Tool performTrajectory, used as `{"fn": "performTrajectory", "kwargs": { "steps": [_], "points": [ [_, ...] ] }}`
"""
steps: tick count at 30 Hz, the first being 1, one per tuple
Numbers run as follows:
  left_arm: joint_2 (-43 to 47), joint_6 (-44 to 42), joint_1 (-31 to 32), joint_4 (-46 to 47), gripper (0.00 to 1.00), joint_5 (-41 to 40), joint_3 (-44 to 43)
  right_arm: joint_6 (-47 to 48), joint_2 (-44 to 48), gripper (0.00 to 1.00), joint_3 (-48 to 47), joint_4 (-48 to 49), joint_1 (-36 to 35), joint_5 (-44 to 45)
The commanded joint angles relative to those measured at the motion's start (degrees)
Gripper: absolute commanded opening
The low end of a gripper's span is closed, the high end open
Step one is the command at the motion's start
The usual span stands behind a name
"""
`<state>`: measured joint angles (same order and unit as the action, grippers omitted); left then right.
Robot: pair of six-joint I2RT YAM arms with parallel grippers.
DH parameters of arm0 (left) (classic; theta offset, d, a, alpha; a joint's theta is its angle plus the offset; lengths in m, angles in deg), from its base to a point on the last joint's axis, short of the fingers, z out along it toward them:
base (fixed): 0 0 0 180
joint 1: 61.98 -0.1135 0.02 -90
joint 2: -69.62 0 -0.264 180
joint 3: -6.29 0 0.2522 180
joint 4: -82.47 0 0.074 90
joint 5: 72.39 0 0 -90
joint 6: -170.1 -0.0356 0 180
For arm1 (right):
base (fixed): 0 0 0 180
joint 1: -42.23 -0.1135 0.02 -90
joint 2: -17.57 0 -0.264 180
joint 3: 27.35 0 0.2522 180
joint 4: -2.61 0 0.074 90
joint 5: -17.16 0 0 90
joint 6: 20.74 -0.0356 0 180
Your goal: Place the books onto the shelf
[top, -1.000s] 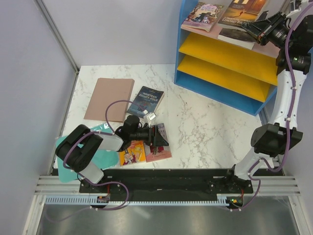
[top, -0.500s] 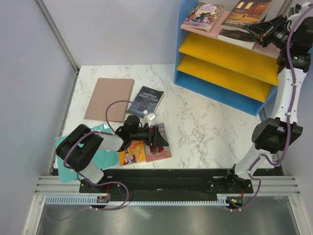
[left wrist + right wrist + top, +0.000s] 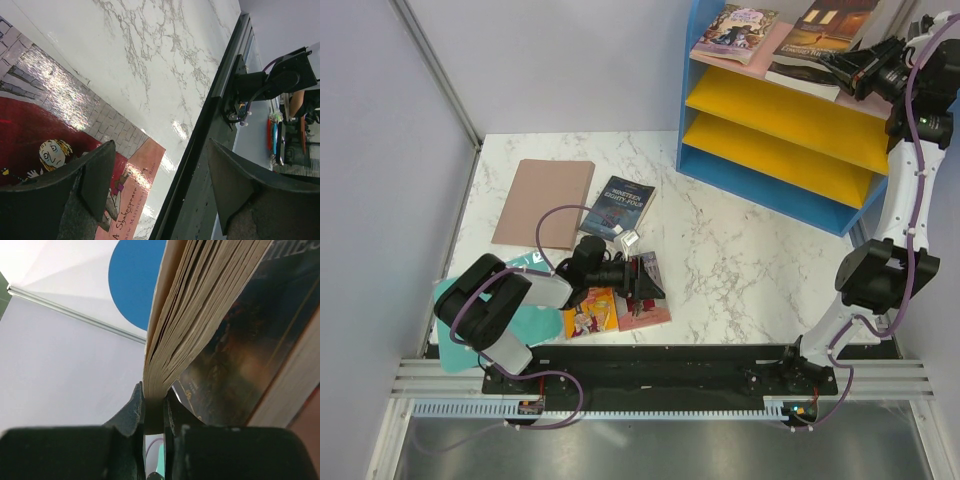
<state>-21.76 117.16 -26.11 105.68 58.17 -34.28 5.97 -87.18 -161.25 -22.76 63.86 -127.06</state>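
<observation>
My right gripper point(image 3: 844, 64) is shut on the edge of the brown-orange book point(image 3: 825, 24), held tilted over the pink top board of the shelf point(image 3: 770, 190). In the right wrist view the jaws point(image 3: 154, 407) pinch its page block point(image 3: 200, 310), with the dark book point(image 3: 250, 350) just beneath. That dark book point(image 3: 802, 72) and a purple-pink book point(image 3: 735, 30) lie on the top board. My left gripper point(image 3: 646, 284) hangs open, low over the pink-red book point(image 3: 642, 300), which also lies under my left gripper point(image 3: 165, 180) as the pink-red book point(image 3: 60, 135). The yellow Roald Dahl book point(image 3: 588, 312) and Nineteen Eighty-Four point(image 3: 625, 205) lie on the table.
A plain brownish-pink board point(image 3: 545, 200) lies at the table's back left. A teal sheet point(image 3: 535, 322) sits under the left arm. A small white part of my left gripper is near Nineteen Eighty-Four. The black base rail point(image 3: 200, 165) runs close along the near edge. Two yellow shelf boards point(image 3: 780, 110) hold nothing.
My right gripper has moved slightly down with the brown-orange book, keeping it over the dark book. The left arm has not moved.
</observation>
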Motion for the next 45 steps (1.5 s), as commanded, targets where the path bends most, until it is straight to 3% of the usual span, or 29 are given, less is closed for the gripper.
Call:
{"fn": "performTrajectory", "kwargs": {
  "steps": [1,24,30,40,45],
  "points": [
    [-0.12,-2.25,0.33,1.79,0.8,-0.57,-0.17,-0.26,3.5,0.05,1.3,2.74,0.43,-0.98],
    [-0.03,-2.34,0.6,1.7,0.81,-1.18,-0.17,1.41,5.61,0.26,4.65,-0.51,1.22,-1.42],
    [-0.12,-2.34,0.6,1.61,0.81,-1.09,-0.17,1.41,5.61,0.38,5.79,-0.77,1.31,-1.68],
    [-0.12,-2.43,0.68,1.61,0.82,-0.92,-0.26,0.71,7.19,0.68,6.14,-0.86,2.63,-0.89],
    [0.14,-2.52,0.77,1.61,0.82,-0.92,-0.18,0.36,8.24,0.72,6.58,-0.95,3.16,-0.02]
  ]
}}
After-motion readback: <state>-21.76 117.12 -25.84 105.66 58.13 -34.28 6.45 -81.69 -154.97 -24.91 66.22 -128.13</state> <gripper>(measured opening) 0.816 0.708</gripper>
